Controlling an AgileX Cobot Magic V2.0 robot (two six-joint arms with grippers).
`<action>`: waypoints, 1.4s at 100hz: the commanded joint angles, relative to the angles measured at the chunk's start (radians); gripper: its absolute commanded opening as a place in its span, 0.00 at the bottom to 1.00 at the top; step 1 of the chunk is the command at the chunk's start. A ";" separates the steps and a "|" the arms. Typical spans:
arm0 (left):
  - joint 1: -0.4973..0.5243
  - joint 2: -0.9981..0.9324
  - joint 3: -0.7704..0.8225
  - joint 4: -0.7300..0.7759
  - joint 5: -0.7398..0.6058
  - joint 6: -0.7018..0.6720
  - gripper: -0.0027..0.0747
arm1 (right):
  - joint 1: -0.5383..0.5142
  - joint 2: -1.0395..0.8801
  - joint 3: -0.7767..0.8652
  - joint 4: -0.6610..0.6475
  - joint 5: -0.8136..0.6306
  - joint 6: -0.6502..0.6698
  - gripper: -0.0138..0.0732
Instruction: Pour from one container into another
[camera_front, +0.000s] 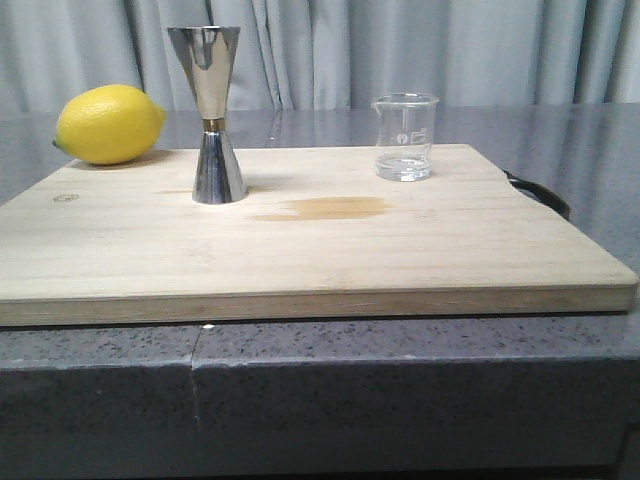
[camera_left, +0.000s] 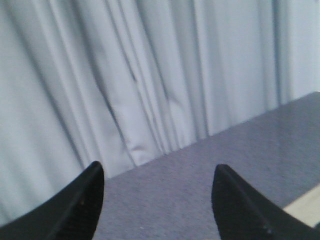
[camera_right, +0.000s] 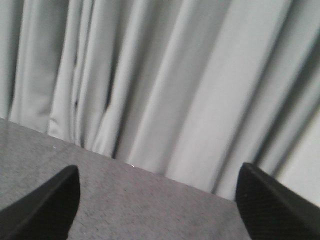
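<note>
A small clear glass beaker (camera_front: 405, 137) with a little clear liquid stands upright at the back right of the wooden board (camera_front: 300, 250). The tall steel hourglass jigger (camera_front: 216, 115) with a brass waist stands upright at the back left of the board. Neither arm shows in the front view. My left gripper (camera_left: 159, 172) is open, with only grey counter and curtain between its black fingers. The right gripper (camera_right: 158, 180) is open too and holds nothing. Neither wrist view shows the beaker or the jigger.
A yellow lemon (camera_front: 109, 124) lies at the board's far left corner. A damp brownish stain (camera_front: 335, 207) marks the board's middle. A black handle (camera_front: 540, 192) sticks out at the board's right edge. Grey curtains (camera_front: 400, 50) hang behind the dark speckled counter (camera_front: 300, 390).
</note>
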 joint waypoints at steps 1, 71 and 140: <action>-0.031 -0.099 -0.012 -0.056 -0.129 -0.013 0.58 | -0.005 -0.070 -0.011 0.008 0.029 -0.011 0.81; -0.160 -0.716 0.723 -0.197 -0.527 -0.013 0.42 | -0.005 -0.619 0.415 0.057 0.166 0.011 0.64; -0.170 -0.749 0.786 -0.213 -0.505 -0.013 0.01 | -0.005 -0.668 0.459 0.058 0.174 0.014 0.08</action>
